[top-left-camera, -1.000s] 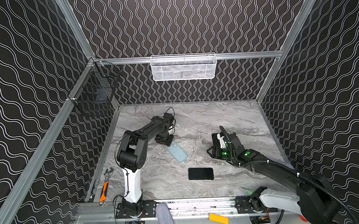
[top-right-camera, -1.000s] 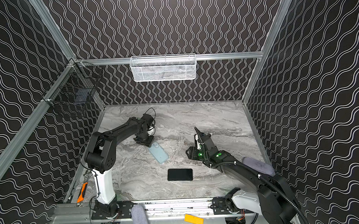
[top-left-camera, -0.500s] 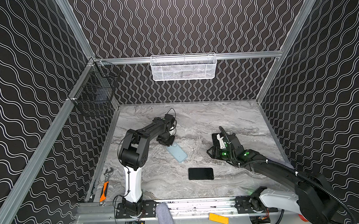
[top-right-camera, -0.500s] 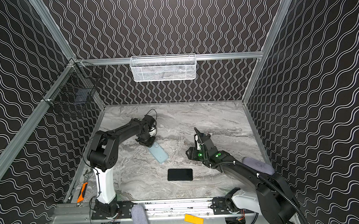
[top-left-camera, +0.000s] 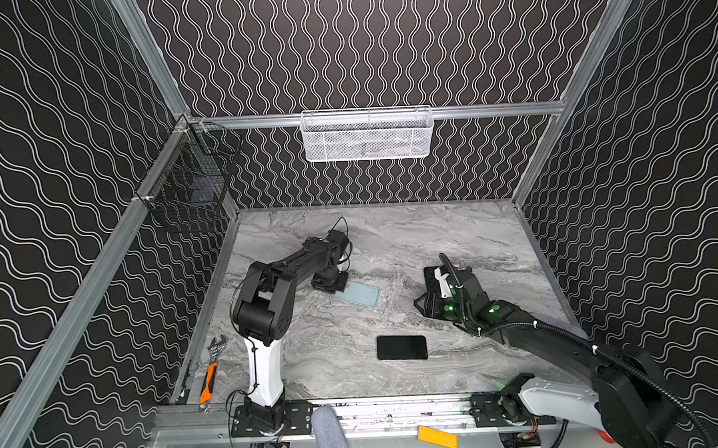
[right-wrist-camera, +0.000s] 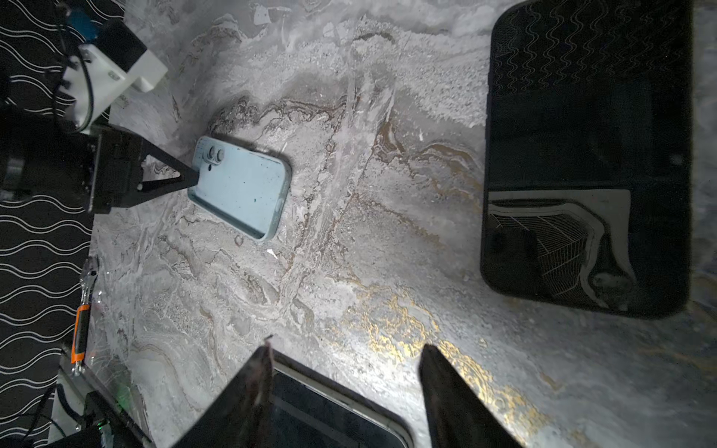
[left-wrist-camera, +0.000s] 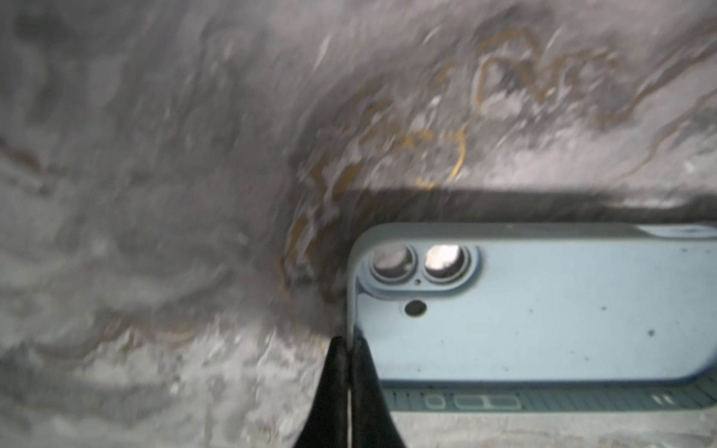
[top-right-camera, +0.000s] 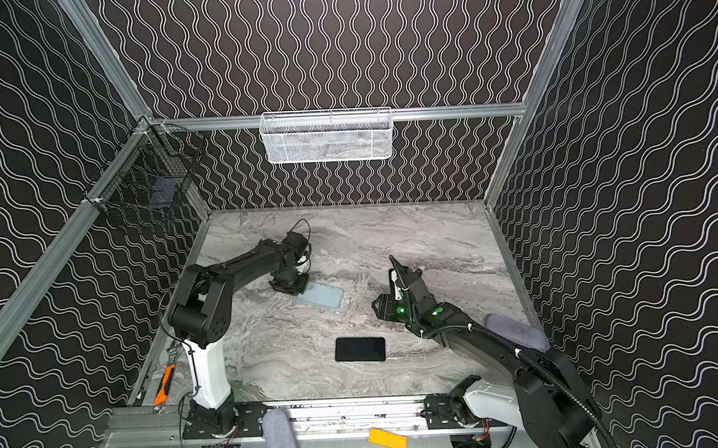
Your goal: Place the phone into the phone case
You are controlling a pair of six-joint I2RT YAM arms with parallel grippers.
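Note:
The light blue phone case [top-left-camera: 358, 295] [top-right-camera: 322, 294] lies open side up, left of the table's middle. My left gripper [top-left-camera: 337, 282] [left-wrist-camera: 348, 343] is shut on the rim of its short end by the camera holes; the right wrist view shows this grip on the phone case [right-wrist-camera: 242, 188] too. The black phone [top-left-camera: 401, 347] [top-right-camera: 360, 349] [right-wrist-camera: 586, 155] lies flat, screen up, nearer the front, with nothing touching it. My right gripper [top-left-camera: 423, 291] [right-wrist-camera: 345, 349] stands open low over the table, right of the case and behind the phone, with nothing between its fingers.
A dark flat slab with a pale rim [right-wrist-camera: 329, 411] shows under my right gripper's fingers. An orange-handled wrench [top-left-camera: 209, 366] lies at the front left edge. A white mesh basket [top-left-camera: 366, 134] hangs on the back wall, a black wire basket [top-left-camera: 189, 191] on the left wall.
My left gripper has shut on the end of the phone case. The case has swung from a diagonal lie to a more crosswise one. The right arm and the phone have stayed put.

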